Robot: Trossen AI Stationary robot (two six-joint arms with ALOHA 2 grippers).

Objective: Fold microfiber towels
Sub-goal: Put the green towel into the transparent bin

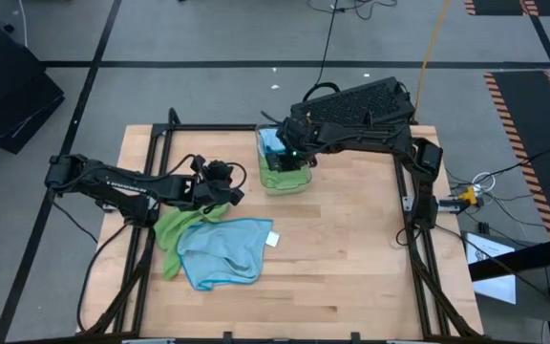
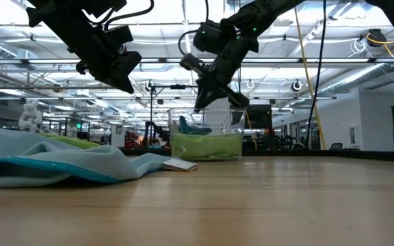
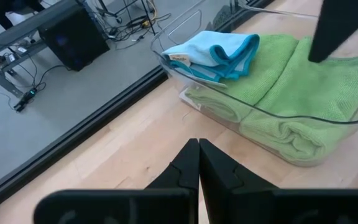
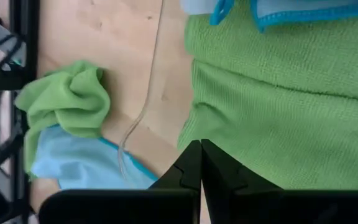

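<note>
Two loose microfiber towels are seen on the left part of the wooden surface (image 1: 351, 268): a light blue towel (image 1: 225, 250), spread roughly flat with a small white tag at its right edge, and a lime green towel (image 1: 175, 229), crumpled against its far left side. Folded towels, green at the bottom and blue on top, are stacked in the clear plastic bin (image 1: 285, 164) at the far centre. The right end effector (image 1: 292, 153) is held over the bin, clenched and empty; the stowing of a folded towel is judged complete. The left end effector (image 1: 225, 183) is suspended just beyond the loose pair, likewise clenched on nothing. For the next step, a loose towel must be gripped by an edge and laid flat. The cloth is soft, napped and floppy, so bunching is likely.
</note>
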